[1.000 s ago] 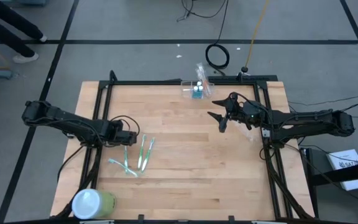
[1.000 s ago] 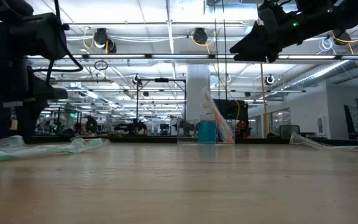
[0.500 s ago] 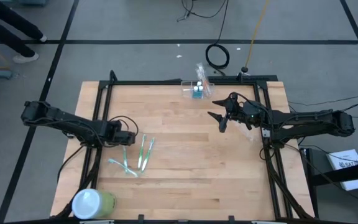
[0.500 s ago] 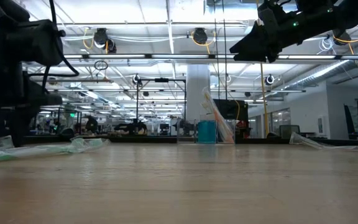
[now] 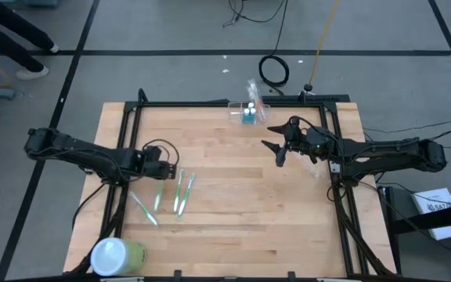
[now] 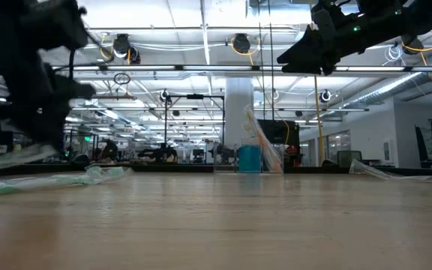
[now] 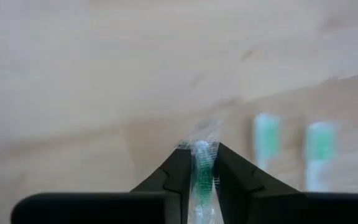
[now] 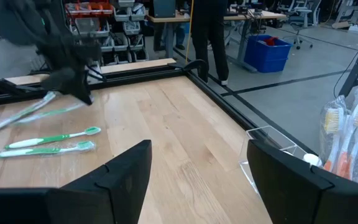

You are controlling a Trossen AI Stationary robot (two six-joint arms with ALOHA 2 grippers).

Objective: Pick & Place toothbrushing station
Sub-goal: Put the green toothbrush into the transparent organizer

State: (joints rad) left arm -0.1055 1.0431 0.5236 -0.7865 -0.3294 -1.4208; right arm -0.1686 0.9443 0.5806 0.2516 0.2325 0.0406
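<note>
Left arm (image 5: pixel 84 155): dark, jointed links; matte black finish; thin black cable looping above the wrist.
Right arm (image 5: pixel 382 154): same dark jointed build; black cabling along the links near the table frame.
Left gripper (image 7: pixel 199 163): two black wedge-shaped fingers tapering toward the tips, on a flat black bar.
Right gripper (image 8: pixel 191 165): two broad black fingers with angular, faceted outer faces and smooth matte surfaces.
Markings: none legible on either arm.
</note>
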